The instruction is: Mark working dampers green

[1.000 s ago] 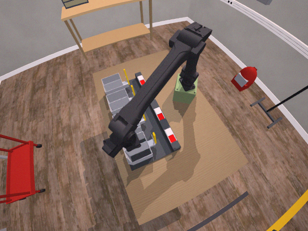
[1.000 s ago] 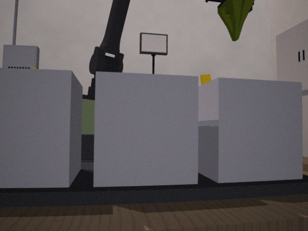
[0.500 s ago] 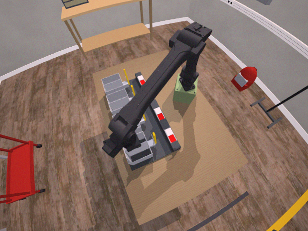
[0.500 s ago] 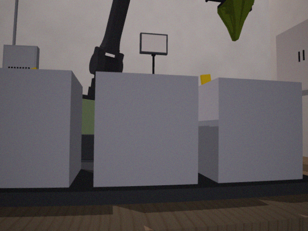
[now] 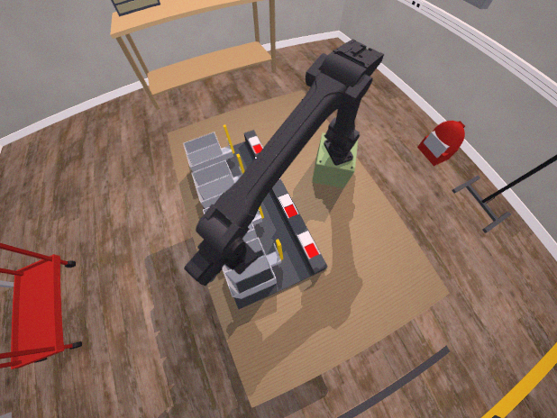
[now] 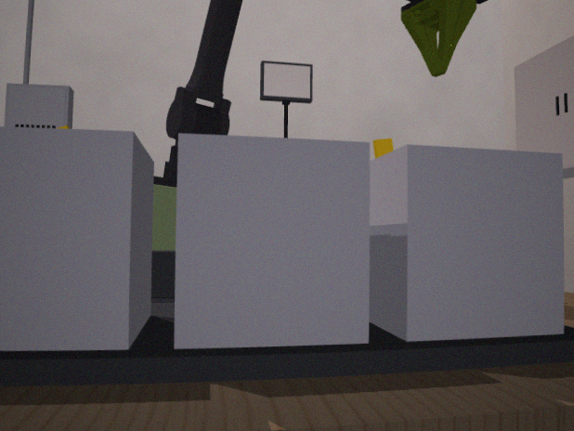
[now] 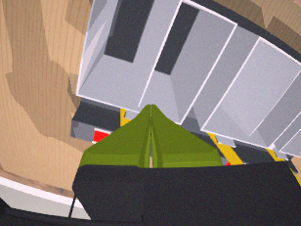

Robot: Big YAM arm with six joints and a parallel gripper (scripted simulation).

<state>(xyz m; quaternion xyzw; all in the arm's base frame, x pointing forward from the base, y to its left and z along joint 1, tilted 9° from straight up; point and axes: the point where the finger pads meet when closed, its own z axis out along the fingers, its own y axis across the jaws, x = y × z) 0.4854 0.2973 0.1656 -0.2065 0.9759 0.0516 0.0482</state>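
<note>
Green fingers (image 6: 437, 72), shut on nothing, hang above the dampers (image 5: 211, 177) (image 6: 271, 241) (image 7: 205, 53).

The black arm (image 5: 284, 140) reaches over the gray dampers (image 5: 212, 177), three sliders showing red.

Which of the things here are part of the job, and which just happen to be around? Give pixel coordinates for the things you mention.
Part of the job:
- grey dampers (image 5: 212, 182) (image 6: 271, 241) (image 7: 205, 58)
- status sliders (image 5: 311, 249) (image 7: 101, 136)
- end effector (image 6: 437, 74) (image 7: 150, 112)

Just around:
- red cart (image 5: 38, 306)
- wooden shelf table (image 5: 207, 68)
- red rounded object (image 5: 451, 135)
</note>
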